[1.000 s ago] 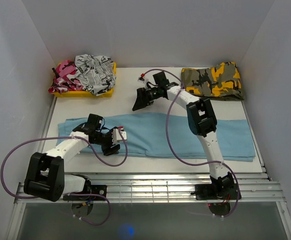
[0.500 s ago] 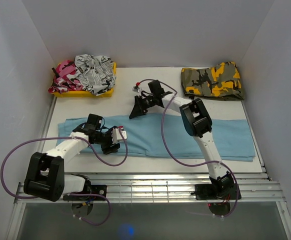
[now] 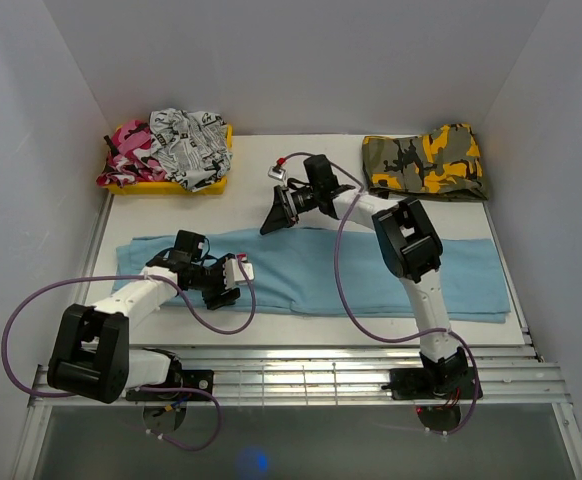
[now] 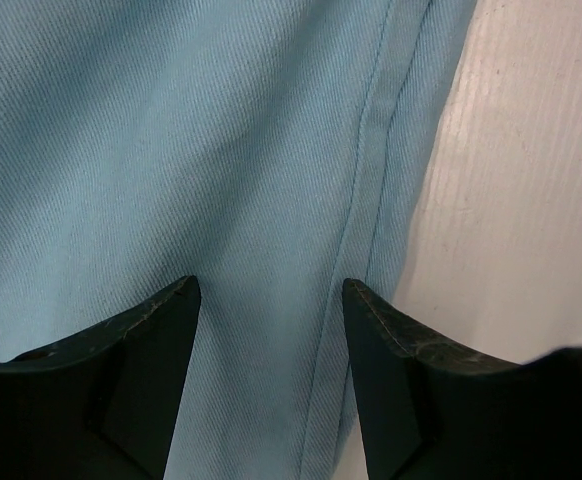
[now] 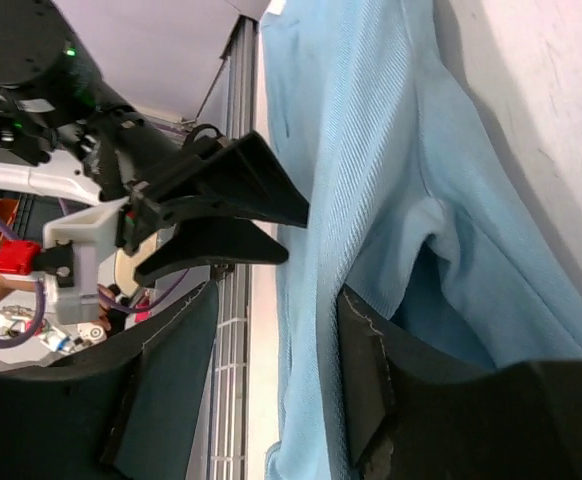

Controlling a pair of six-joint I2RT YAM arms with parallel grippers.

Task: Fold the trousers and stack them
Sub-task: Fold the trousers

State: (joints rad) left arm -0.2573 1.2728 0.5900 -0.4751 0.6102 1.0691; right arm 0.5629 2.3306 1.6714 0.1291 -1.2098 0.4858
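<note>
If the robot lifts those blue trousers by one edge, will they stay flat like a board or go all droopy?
Probably droopy: the trousers lie limp and flat on the table, and the right wrist view shows the cloth puckering into a soft fold. They look thin, so they are likely light. Pushed, they would probably bunch up, not slide.

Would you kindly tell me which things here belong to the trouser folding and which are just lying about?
Job: light-blue trousers; left gripper; right gripper.
Likely part of the job too: camouflage garment; yellow tray; crumpled clothes piled in it.
</note>
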